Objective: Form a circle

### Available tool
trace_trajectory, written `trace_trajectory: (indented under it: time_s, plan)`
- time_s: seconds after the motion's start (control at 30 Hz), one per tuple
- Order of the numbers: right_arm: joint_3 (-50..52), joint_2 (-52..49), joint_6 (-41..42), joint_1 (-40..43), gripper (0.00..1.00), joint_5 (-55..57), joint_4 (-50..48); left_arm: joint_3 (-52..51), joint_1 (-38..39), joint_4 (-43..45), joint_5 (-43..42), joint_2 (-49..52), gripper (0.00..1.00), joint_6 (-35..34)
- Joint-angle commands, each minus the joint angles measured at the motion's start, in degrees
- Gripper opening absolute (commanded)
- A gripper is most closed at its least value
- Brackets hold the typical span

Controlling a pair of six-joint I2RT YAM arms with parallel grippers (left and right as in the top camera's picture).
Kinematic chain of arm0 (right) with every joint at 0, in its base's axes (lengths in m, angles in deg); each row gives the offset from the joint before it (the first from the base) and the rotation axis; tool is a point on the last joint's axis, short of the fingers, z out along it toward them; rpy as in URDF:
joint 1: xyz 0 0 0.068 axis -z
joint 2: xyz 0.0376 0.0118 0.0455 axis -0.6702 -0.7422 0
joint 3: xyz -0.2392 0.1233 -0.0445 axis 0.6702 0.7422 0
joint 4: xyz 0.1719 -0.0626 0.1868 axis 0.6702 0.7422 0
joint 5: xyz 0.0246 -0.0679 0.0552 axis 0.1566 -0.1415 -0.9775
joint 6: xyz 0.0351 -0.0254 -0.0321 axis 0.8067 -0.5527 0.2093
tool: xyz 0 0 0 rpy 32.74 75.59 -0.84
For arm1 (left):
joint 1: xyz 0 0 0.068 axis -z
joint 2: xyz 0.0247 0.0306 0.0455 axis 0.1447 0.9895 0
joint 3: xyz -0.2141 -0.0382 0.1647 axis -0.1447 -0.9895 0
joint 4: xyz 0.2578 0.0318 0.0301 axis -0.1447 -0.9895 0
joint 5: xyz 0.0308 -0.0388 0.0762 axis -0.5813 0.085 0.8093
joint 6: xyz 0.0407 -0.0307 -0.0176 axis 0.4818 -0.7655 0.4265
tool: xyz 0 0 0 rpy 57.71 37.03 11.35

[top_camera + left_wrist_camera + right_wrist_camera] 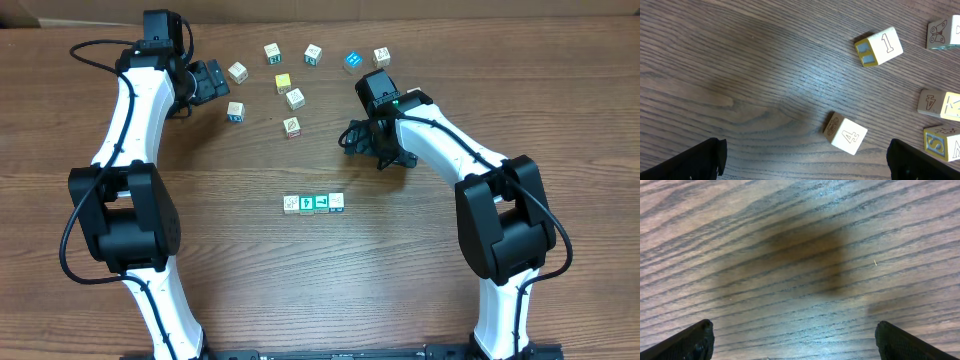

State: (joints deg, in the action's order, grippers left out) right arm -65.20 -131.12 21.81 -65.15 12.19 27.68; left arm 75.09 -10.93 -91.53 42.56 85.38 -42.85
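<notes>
Where the blocks lie, seen from overhead: a row of four blocks (314,203) stands side by side and touching at the middle of the surface (400,280). Ten loose blocks (283,83) are scattered over its far part, and no circle is formed.
Overhead, left arm (135,110): reaches to the far left, and the left jaws hang just beside the leftmost loose blocks.
Overhead, right arm (440,140): the right jaws hang over bare wood, right of the scatter and beyond the row.
Left wrist, blocks: a block marked 1 (879,46) and a block marked 4 (845,133) lie apart. A butterfly block (943,32) is cut off by the right edge.
Left wrist, left jaws: spread wide with the fingertips (700,160) in the lower corners, holding nothing.
Right wrist, right jaws: spread wide with the fingertips (687,342) in the lower corners. Only wood and a shadow (800,255) lie between them, and they hold nothing.
</notes>
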Motion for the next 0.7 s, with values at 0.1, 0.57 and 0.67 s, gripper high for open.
trace_trajectory:
  time_s: [0.1,0.57,0.67]
  plan:
    - [0.31,0.85,0.07,-0.04,1.0,0.39,0.11,0.74,0.39,0.0,-0.22,-0.33,1.0,-1.18]
    - [0.33,15.08,-15.39,-0.98,1.0,0.87,-1.92,0.72,0.39,0.0,-0.2,-0.33,1.0,-1.18]
    - [1.09,17.31,-15.91,-0.96,1.0,0.83,-3.45,0.74,0.39,0.0,-0.22,-0.33,1.0,-1.18]
